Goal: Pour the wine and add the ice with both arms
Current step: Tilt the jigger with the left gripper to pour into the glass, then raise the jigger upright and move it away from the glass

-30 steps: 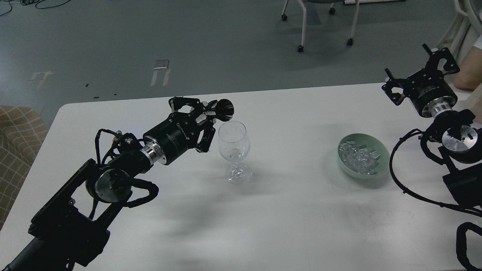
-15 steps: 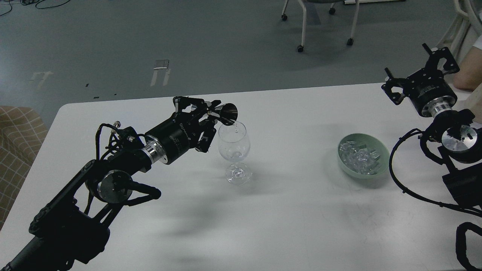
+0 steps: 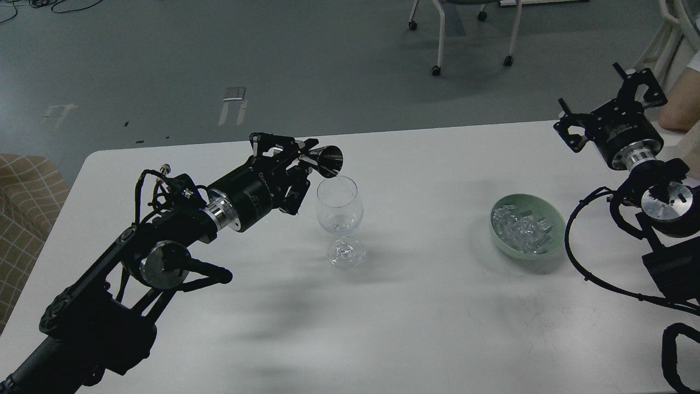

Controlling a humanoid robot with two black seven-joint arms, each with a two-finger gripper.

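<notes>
A clear stemmed glass [image 3: 339, 216] stands upright near the middle of the white table [image 3: 415, 306], with a little clear wine [image 3: 340, 224] at the bottom of its bowl. My left gripper [image 3: 298, 156] is shut on a small metal cone-shaped measuring cup [image 3: 328, 160], tipped on its side with its mouth just above the glass rim. The ice [image 3: 522, 230], many clear cubes, lies in a pale green bowl [image 3: 555, 243] at the right. My right gripper [image 3: 612, 109] hangs open and holds nothing, above the table's far right edge, beyond the bowl.
Chair legs on castors [image 3: 437, 70] stand on the grey floor past the table's far edge. A checked cushion [image 3: 22, 197] sits left of the table. Someone's arm [image 3: 681, 104] shows at the right edge. Black cables [image 3: 596, 273] loop over the table's right side.
My left gripper has lifted slightly with the metal cup, which stays tipped over the glass rim. The right arm has not moved.
</notes>
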